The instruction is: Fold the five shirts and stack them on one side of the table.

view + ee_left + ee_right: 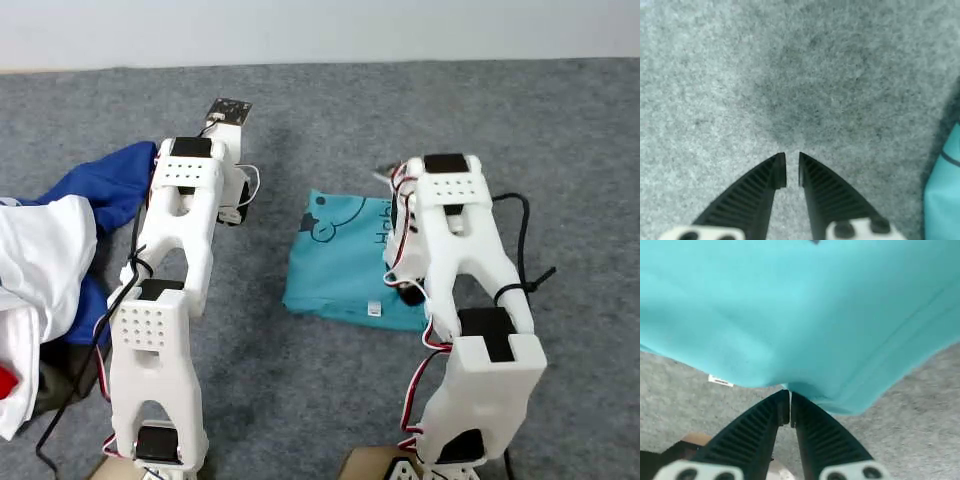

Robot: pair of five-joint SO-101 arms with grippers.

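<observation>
Grey, matt, fuzzy felt-like cloth across the surface (560, 150). Soft, smooth, matt cloth on the teal shirt (335, 265), with similar cloth in the blue shirt (115, 185) and white shirt (45, 260) at the left edge. Matt black ribbed plastic on the left hand (792, 162) and right hand (790, 397), smooth white plastic on the arms (170, 250).

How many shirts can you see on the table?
3 for sure: teal shirt folded in the middle, blue shirt and white shirt heaped at far left. A red scrap and a dark scrap beneath may be more.

Soft even light; faint shadows
</observation>
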